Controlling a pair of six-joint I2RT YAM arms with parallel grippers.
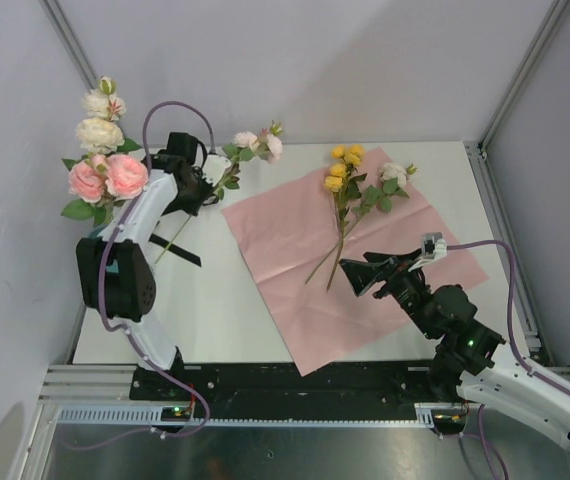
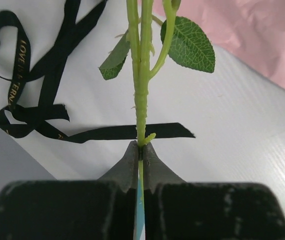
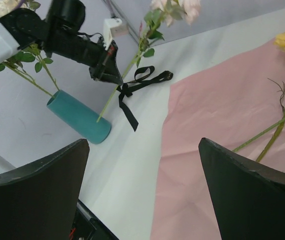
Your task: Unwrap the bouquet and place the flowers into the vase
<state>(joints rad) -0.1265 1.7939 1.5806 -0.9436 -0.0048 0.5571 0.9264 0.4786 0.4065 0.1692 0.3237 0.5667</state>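
1. Currently pinched tight on the thin green stem of a pale pink rose, lifted clear of the surface: left hand, fingertips closed with only the stem between them. Could twist or slide in so narrow a grip, letting the top-heavy bloom swing off line.
2. Standing at the far left edge, largely hidden in the overhead view: teal vase, already carrying pink and cream roses. Looks far shorter than the stems it holds. Likely to tip if knocked by the held stem or loaded further on one side.
3. Hanging close by the vase wall in the right wrist view: lower tip of the held stem. Impossible to tell whether touching or apart. Could miss the round mouth and come down outside it, or snag on leaves crowding the opening.
4. Lying loose on the surface just beside the vase: black ribbon. Might catch the stem end on the way down, or get dragged against the vase base.
5. Spread wide and gripping nothing, poised over the pink paper just short of the stem ends of the yellow and white flowers: right hand. Risk of closing on paper together with stems, pulling the sheet and scattering the blooms across it.
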